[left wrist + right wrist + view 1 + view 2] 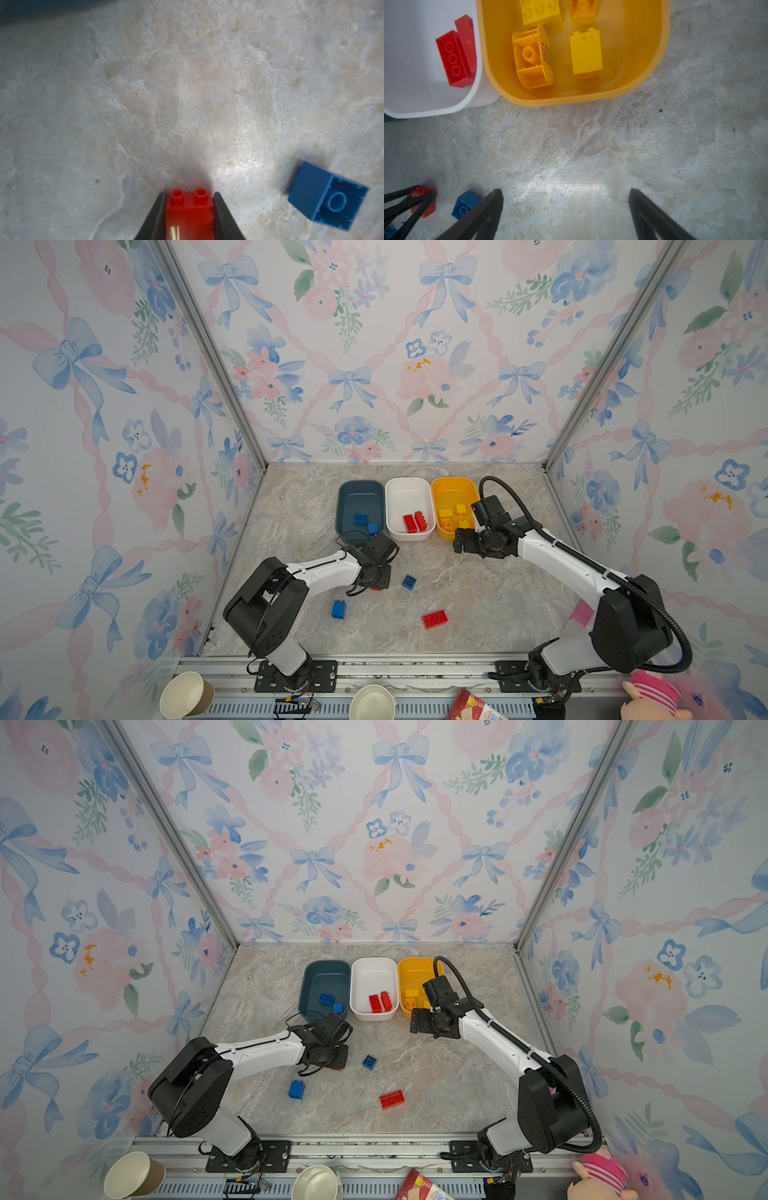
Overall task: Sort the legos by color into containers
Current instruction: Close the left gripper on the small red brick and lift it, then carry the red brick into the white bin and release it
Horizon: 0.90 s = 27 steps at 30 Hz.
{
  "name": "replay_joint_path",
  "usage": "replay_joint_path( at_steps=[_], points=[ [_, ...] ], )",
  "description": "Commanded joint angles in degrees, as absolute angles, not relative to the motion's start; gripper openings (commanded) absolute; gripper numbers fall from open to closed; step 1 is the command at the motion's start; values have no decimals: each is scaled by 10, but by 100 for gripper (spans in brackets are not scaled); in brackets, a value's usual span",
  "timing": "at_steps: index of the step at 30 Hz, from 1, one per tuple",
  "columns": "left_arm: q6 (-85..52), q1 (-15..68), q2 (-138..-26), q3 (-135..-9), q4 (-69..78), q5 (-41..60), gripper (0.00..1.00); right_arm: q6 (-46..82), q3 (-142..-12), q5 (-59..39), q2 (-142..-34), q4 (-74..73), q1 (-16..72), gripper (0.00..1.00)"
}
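Note:
My left gripper [189, 194] is shut on a small red lego [189, 209], low over the table in front of the dark blue container [357, 495]. My right gripper [565, 195] stands open and empty in front of the yellow container [451, 489]. The blue container holds two blue legos, the white container [407, 493] two red ones, the yellow one several yellow ones. Loose on the table in both top views lie a blue lego [409, 582] just right of the left gripper [376, 587], another blue lego [338, 609] and a long red lego [434, 619].
The three containers stand side by side at the back of the marble table. Papered walls close in three sides. Two paper cups [187, 695] [372, 701], a packet [473, 705] and a pink plush toy [652, 695] sit beyond the front rail. A pink object [581, 613] lies behind the right arm.

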<state>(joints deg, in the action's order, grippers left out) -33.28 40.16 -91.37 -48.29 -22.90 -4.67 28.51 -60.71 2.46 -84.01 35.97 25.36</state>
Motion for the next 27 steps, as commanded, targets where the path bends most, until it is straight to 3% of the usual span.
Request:
replay_joint_path(
  at_steps=[1,12,27],
  points=[
    [-340,405,-912,-499,-251,-43,28,292,-596,38,-822,371,259,97],
    [-326,403,-890,-601,-254,-67,27,295,-586,40,-792,381,251,97],
    [-274,358,-1059,-851,-253,-73,27,312,-576,48,-759,387,250,97]
  ],
)
